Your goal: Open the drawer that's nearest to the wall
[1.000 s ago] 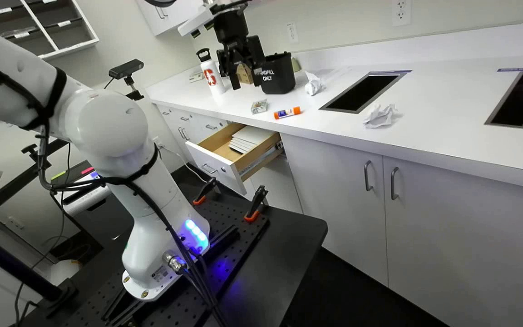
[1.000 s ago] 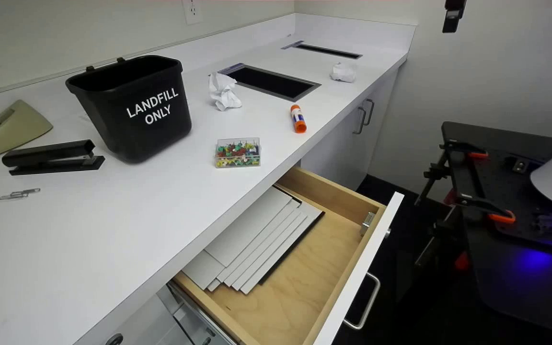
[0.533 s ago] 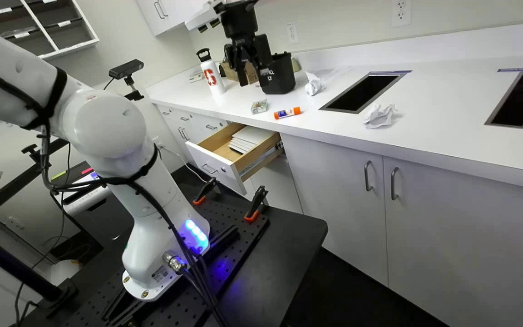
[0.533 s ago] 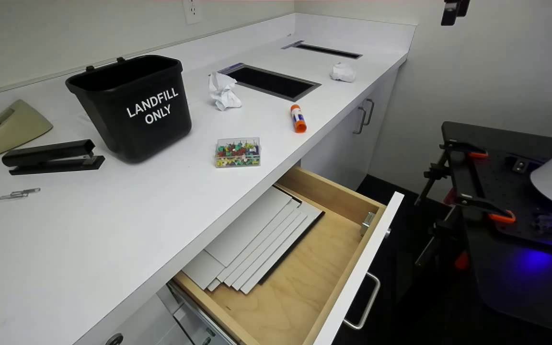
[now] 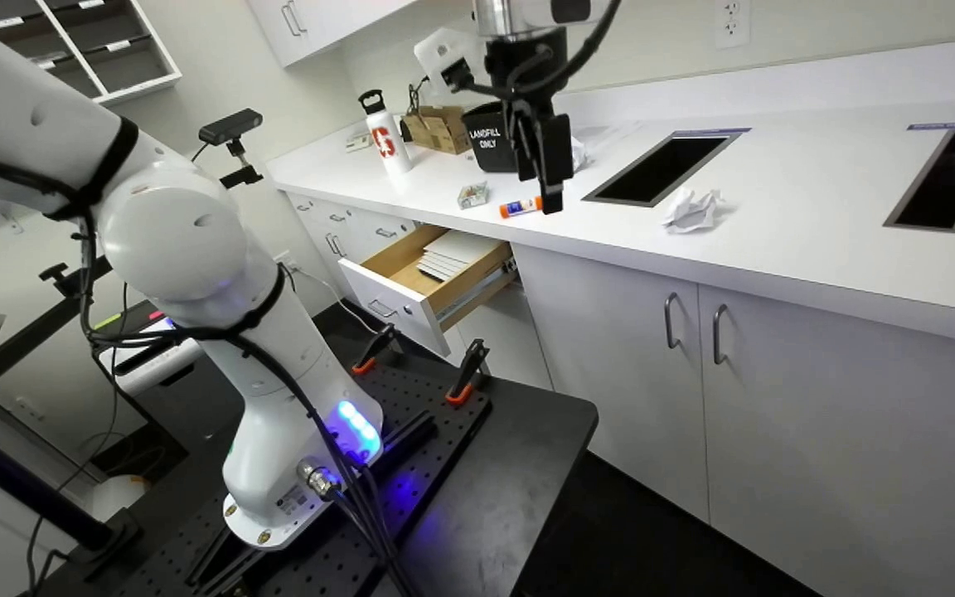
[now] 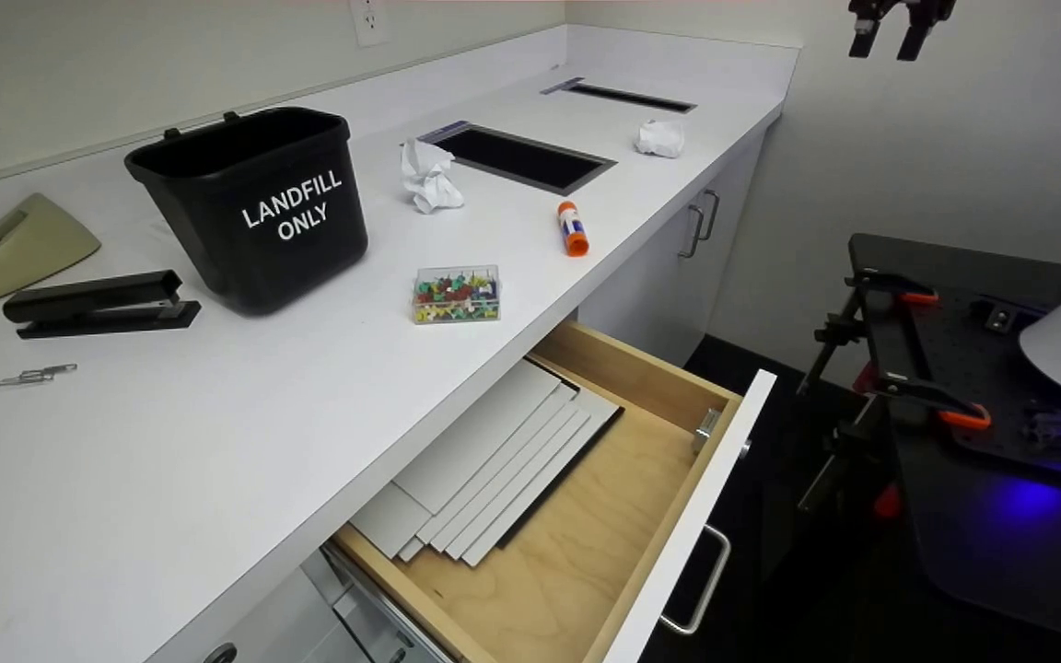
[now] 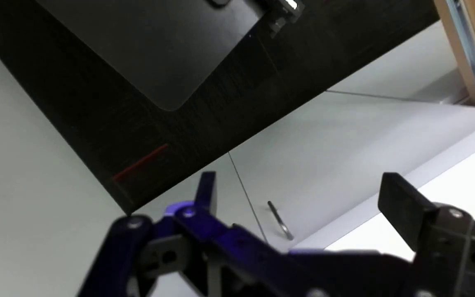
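Note:
My gripper (image 5: 540, 189) is open and empty, high in front of the counter. Both fingers show in an exterior view (image 6: 884, 53) and stand wide apart in the wrist view (image 7: 299, 183). A drawer (image 5: 395, 305) is pulled out, with pale flat panels inside; it also shows in an exterior view (image 6: 577, 534) and at the wrist view's top right corner (image 7: 447, 41). Closed drawers (image 5: 361, 222) lie farther along the counter. A cabinet door handle (image 7: 280, 220) shows between the fingers, at a distance. The white wall shows in an exterior view (image 6: 880, 157) and wrist view (image 7: 27, 185).
The white counter (image 5: 817, 265) carries a black bin (image 6: 263, 221), a glue stick (image 6: 573, 228), a push-pin box (image 6: 457, 295), crumpled paper (image 6: 659, 138), a stapler (image 6: 102, 304) and a bottle (image 5: 386, 141). The robot's black table (image 5: 527, 439) stands in front, with clamps (image 5: 467, 373).
My gripper has moved right along the counter, away from the bin, and has turned, so both fingers now show apart in an exterior view. The drawer has not moved.

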### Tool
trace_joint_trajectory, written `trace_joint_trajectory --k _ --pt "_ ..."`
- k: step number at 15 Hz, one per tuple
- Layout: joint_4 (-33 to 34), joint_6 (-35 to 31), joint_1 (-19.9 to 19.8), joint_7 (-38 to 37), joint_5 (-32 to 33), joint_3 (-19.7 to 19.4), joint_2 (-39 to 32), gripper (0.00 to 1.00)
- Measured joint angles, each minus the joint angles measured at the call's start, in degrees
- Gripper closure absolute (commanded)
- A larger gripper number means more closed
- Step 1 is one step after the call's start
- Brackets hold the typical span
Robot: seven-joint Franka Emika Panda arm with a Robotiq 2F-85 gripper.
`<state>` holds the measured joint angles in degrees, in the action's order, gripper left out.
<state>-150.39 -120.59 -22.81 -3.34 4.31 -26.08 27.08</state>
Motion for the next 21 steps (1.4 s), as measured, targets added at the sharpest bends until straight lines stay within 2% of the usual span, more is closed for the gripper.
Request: trace_joint_trajectory --k 4,11,15,19,21 --pt "0.1 -10.0 -3.1 0.0 -6.1 -5.1 -7.9 0.0" --pt "1.2 -11.0 -3.2 -0.4 -8.8 -5.2 -10.5 0.0" --pt "6.0 -7.3 -3.6 -0.3 -19.2 -8.9 -15.5 0.0" --pt "11.2 -3.7 -4.3 1.1 -31.0 -14.5 -24.8 0.0" --pt "13.0 -1.3 -5.3 2.8 -38.4 -16.0 -30.3 0.0"
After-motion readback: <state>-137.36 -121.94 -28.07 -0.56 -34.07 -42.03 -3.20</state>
